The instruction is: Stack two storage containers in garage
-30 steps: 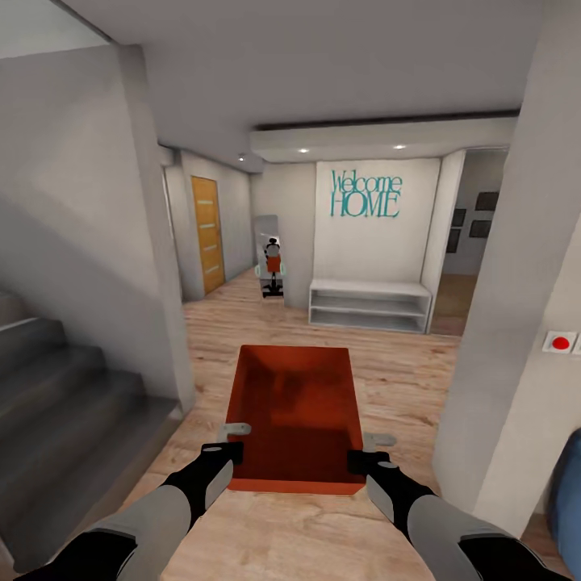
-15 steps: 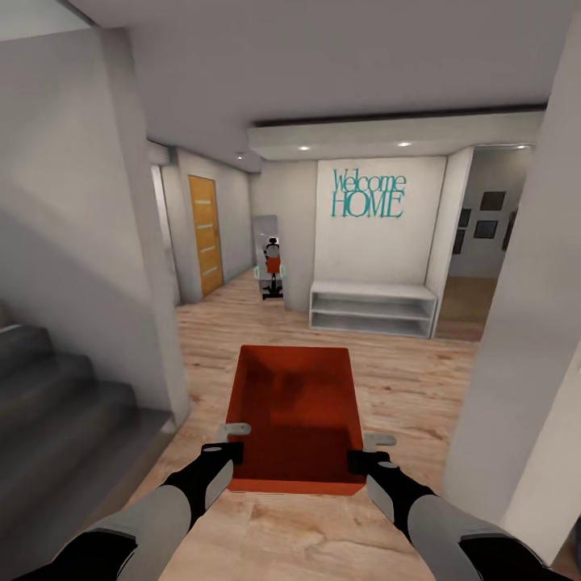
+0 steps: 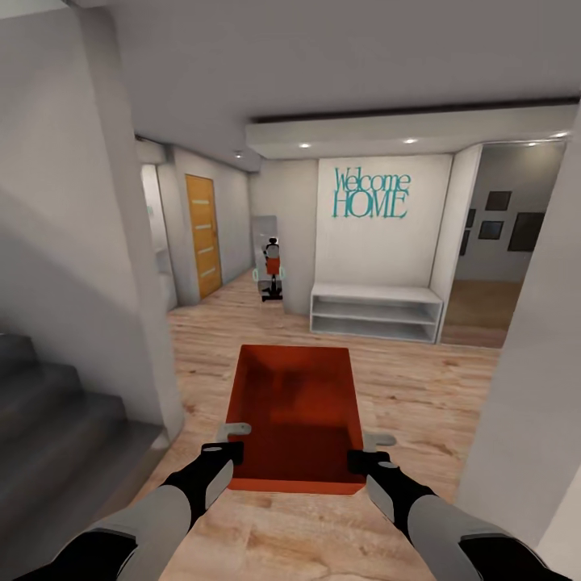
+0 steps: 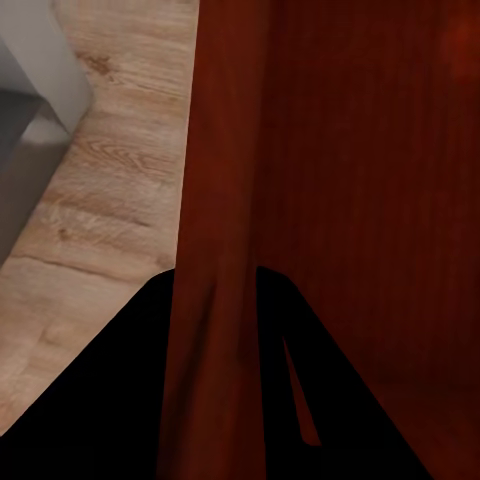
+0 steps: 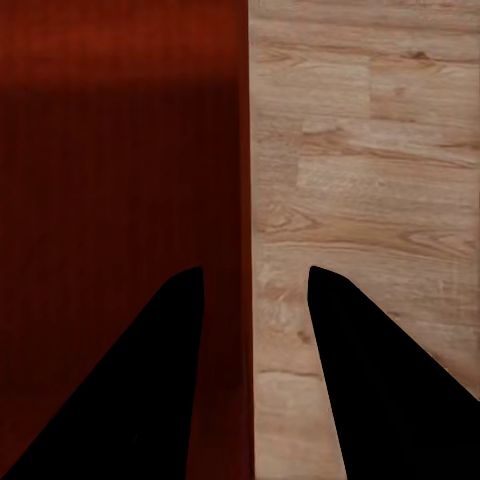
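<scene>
One orange-red storage container (image 3: pixel 294 411) hangs level in front of me above the light wood-plank floor, open top up and empty. My left gripper (image 3: pixel 234 437) is shut on its left wall near the close corner. My right gripper (image 3: pixel 369 449) is open astride the right wall opposite. In the left wrist view the thin red wall (image 4: pixel 215 200) runs between the dark fingers of the left gripper (image 4: pixel 215 330). In the right wrist view the container (image 5: pixel 120 150) has its wall edge between the fingers of the right gripper (image 5: pixel 255 290), with plank floor beyond.
Grey stairs (image 3: pixel 48 420) and a grey wall (image 3: pixel 89 242) stand close at the left, a pale pillar (image 3: pixel 532 403) close at the right. Ahead, plank floor (image 3: pixel 420 379) leads to a white low shelf (image 3: pixel 375 311) under "Welcome HOME" lettering, an orange door (image 3: pixel 203 234) and a mirror showing my reflection.
The whole head view has shifted: the stairs and the right pillar slid outward, and the red wall button and blue object left the picture. The container and both grippers keep their places in it.
</scene>
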Motion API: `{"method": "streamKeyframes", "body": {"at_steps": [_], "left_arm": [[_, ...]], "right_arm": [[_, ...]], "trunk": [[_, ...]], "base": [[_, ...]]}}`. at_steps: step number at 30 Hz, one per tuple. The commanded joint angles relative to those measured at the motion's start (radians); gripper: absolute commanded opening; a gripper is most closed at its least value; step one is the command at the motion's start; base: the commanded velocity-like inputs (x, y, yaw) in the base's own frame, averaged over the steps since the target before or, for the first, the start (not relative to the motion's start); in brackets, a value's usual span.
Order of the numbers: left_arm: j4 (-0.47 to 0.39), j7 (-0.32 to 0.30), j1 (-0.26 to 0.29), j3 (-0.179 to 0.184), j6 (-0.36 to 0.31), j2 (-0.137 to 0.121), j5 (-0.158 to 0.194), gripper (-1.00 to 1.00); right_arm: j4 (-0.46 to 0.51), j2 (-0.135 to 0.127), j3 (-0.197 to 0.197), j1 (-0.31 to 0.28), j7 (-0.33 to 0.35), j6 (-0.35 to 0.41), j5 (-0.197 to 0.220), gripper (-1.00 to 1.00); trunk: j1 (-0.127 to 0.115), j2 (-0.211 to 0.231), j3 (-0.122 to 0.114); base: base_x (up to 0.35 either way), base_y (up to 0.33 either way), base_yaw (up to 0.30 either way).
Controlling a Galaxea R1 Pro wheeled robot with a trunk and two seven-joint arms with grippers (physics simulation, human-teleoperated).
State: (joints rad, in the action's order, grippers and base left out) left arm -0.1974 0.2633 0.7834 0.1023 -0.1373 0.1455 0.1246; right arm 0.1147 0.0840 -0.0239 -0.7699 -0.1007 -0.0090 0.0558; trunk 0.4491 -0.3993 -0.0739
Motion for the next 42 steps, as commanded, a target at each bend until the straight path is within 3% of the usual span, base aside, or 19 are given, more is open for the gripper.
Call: {"method": "streamKeyframes", "body": {"at_steps": [1,15,28,42], "left_arm": [[-0.006,0.022,0.0,-0.004,-0.007,-0.001,-0.019,-1.0],[-0.006,0.022,0.0,-0.004,-0.007,-0.001,-0.019,-1.0],[-0.005,0.022,0.0,-0.004,-0.007,-0.001,-0.019,-1.0],[-0.006,0.022,0.0,-0.004,-0.007,-0.001,-0.019,-1.0]], "right_arm": [[-0.002,0.0,-0.01,0.0,-0.004,0.0,0.016,-1.0],[-0.002,0.0,-0.01,0.001,-0.002,0.002,0.017,-1.0],[-0.002,-0.001,-0.01,0.0,-0.003,0.001,0.018,-1.0],[-0.002,0.0,-0.01,0.0,-0.002,0.004,0.018,-1.0]], "trunk": [[0.001,-0.001,0.0],[0.001,-0.001,0.0],[0.001,-0.001,0.0],[0.001,-0.001,0.0]], "base": [[0.322,0.0,0.0],[0.322,0.0,0.002],[0.322,0.0,0.226],[0.322,0.0,0.02]]}}
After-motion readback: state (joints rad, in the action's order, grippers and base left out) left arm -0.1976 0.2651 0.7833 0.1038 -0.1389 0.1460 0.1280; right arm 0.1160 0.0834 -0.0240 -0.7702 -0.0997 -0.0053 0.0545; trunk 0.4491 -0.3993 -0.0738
